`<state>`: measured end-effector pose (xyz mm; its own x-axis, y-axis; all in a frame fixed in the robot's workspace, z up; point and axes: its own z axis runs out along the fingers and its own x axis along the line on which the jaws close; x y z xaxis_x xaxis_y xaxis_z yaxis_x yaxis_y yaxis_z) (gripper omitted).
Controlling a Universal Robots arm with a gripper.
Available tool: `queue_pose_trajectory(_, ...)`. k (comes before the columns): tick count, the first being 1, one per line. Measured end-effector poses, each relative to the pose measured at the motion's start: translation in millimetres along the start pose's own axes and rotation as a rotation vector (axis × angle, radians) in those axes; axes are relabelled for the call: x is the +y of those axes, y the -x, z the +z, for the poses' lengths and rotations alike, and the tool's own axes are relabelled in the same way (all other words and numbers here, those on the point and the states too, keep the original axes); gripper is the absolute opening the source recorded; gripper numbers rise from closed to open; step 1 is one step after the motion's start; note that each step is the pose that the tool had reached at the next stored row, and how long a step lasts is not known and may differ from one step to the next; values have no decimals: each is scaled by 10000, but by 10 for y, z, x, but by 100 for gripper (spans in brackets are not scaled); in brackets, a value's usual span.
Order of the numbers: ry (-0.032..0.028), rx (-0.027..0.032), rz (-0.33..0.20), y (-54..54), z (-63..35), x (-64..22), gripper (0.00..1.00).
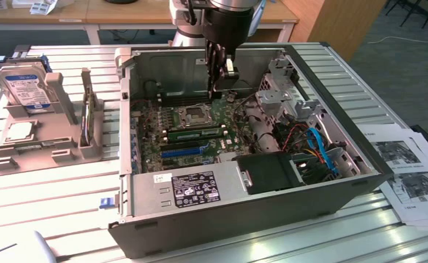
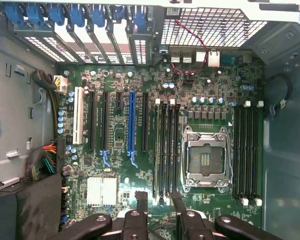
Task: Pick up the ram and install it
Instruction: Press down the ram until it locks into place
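Ram (image 1: 196,133) is counted as one green stick, seated on edge in a motherboard slot between one processor socket (image 1: 196,113) and one blue slot (image 1: 181,152), inside one open computer case (image 1: 221,211). One gripper (image 1: 220,90) is held above the board, its two fingers (image 2: 140,199) spread and empty. One hard drive (image 1: 27,87) is propped in a grey rack (image 1: 53,153) at the exterior view's left.

My worktable (image 1: 53,203) is pale slatted metal, and strong light glares off its near slats. Behind it stand light wooden desks (image 1: 126,13) on white legs, with a tall wooden panel (image 1: 338,22) toward the exterior view's right. Floor: grey-blue carpet (image 1: 389,71), a white cable (image 1: 411,39) lying across it.
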<state>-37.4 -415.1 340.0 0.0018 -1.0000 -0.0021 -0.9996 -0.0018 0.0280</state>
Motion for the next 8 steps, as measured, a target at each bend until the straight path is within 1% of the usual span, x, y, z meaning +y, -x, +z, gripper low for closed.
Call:
queue_pose_trajectory(3, 0, 0, 0, 0, 0, 0, 30)
queue_pose_trajectory(4, 0, 0, 0, 0, 0, 0, 24)
queue_pose_trajectory(5, 0, 0, 0, 0, 0, 0, 24)
queue_pose_trajectory(7, -1, 0, 0, 0, 0, 0, 12)
queue_pose_trajectory(8, 0, 0, 0, 0, 0, 0, 12)
